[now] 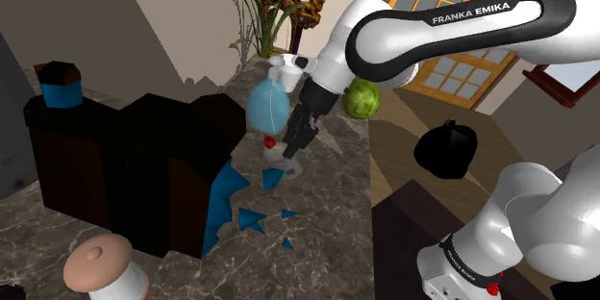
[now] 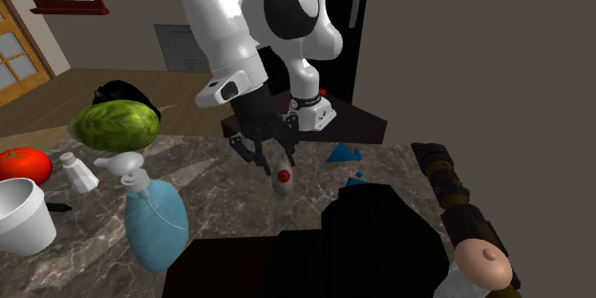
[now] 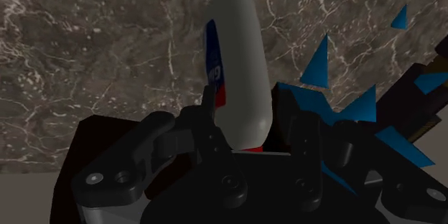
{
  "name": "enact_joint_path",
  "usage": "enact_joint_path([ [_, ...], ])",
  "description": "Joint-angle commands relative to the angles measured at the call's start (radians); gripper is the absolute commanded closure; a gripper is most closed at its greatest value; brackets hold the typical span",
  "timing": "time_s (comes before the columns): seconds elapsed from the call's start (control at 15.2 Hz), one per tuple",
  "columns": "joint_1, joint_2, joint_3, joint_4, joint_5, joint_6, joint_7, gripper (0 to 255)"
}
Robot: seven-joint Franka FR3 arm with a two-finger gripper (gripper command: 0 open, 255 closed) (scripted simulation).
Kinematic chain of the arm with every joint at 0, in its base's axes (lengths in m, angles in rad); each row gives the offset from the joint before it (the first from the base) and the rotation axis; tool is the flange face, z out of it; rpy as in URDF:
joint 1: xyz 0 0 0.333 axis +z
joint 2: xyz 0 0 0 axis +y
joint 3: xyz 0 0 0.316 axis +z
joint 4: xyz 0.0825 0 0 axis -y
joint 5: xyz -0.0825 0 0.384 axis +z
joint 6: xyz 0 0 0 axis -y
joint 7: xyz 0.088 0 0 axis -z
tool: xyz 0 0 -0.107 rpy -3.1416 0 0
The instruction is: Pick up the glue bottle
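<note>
my gripper (image 3: 248, 104) is closed on the glue bottle (image 3: 237, 50), clasping its red-capped end, the body jutting beyond the gripper over the tabletop (image 3: 86, 43). held so near one end, i reckon it could pivot or slip on lifting.

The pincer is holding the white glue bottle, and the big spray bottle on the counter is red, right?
No: the spray bottle is light blue, not red, as the second exterior view shows. The pincer does clasp the white glue bottle.
</note>
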Motion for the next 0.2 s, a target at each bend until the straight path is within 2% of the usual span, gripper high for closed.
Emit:
enact_joint_path([
  [0.0, -0.002, -0.013, -0.001, 0.013, -0.01, -0.024, 0.014, 255],
  [0.13, -0.002, -0.014, -0.001, 0.014, -0.011, -0.026, 0.015, 255],
])
